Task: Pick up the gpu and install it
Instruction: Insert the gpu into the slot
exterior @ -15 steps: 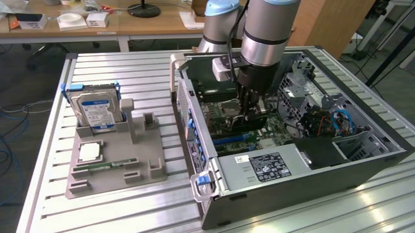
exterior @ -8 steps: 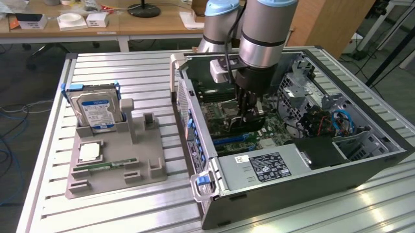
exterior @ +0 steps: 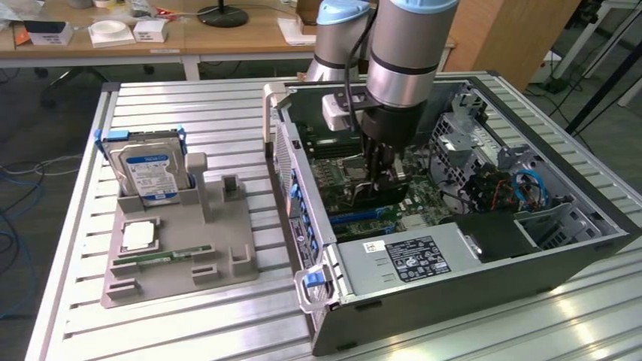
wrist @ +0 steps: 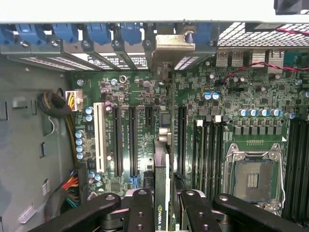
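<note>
The pincer (wrist: 163, 203) is black, the gpu (wrist: 161, 166) dark with a green logo on its edge. The motherboard (wrist: 227, 92) is dark green, with black slots and one white slot (wrist: 100, 137). At nine o'clock in the exterior view, the silver hard drive (exterior: 149, 171) bears a blue-and-white label.

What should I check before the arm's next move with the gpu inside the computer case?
1. Grip: the tool is closed on the gpu, with a finger on each side: ok.
2. Position: the gpu is inside the computer case, over the motherboard: ok.
3. Alignment: the gpu runs parallel to the long black slots: ok.
4. Seating in a slot: cannot tell.
5. Cables: the wire bundle lies apart from the gpu: ok.
</note>
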### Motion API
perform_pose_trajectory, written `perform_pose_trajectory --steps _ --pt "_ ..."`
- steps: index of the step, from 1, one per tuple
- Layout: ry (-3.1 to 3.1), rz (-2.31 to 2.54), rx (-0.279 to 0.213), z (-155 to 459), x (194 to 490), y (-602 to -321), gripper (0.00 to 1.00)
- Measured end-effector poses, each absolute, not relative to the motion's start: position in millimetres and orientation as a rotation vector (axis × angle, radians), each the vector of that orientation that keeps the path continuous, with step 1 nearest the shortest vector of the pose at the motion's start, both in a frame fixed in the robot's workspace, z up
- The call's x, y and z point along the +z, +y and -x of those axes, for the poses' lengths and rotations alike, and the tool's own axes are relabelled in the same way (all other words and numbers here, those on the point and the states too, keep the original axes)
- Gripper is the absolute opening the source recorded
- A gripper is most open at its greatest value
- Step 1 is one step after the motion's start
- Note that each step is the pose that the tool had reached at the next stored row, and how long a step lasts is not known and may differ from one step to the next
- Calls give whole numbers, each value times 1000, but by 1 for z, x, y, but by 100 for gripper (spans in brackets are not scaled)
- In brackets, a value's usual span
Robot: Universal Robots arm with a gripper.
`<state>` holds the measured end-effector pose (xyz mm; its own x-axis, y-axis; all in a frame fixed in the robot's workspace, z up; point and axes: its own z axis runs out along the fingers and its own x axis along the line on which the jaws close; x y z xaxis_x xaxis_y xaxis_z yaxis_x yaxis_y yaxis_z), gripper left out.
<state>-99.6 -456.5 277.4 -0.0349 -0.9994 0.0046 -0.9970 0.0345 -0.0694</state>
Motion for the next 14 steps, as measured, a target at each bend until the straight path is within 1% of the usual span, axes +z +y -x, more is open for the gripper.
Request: perform_pose_trajectory --steps 14 --pt "2227 2150 -82 102 274 -457 26"
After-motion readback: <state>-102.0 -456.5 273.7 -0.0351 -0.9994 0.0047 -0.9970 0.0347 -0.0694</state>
